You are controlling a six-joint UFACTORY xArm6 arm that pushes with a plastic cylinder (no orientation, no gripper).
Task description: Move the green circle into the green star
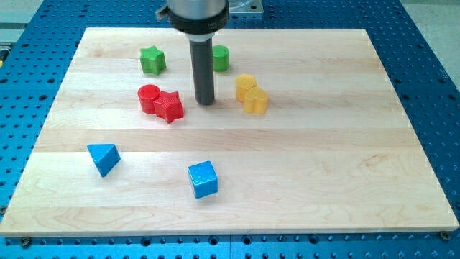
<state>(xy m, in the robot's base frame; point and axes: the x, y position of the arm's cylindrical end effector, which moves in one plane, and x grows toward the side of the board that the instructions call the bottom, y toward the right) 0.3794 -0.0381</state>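
Hidden parts: the green circle [221,57] is partly covered on its left side by the rod, so only its right portion shows; the rod's mount is cut off by the view's top.
My tip: my tip [206,102] rests on the worktop [323,165], below the green circle and a little to its left in the view, near it but apart.
Gripper: there is no gripper on this arm, only the straight dark rod; it holds nothing.
Green circle: a short bright green cylinder standing flat, up and to the right of my tip, close to the worktop's top edge.
Green star: the green star [152,60] lies up and to the left of my tip, level with the green circle; the rod stands between the two in the view.
Red blocks: a red circle [149,98] and a red star [169,106] touch each other just left of my tip.
Yellow blocks: two yellow blocks [251,93], shapes hard to make out, touch each other just right of my tip.
Blue blocks: a blue triangle [103,157] lies well below and left of my tip; a blue cube [203,179] lies well below it.
Open room: bare wood runs between the two green blocks apart from the rod; the worktop's right side is wide and bare.
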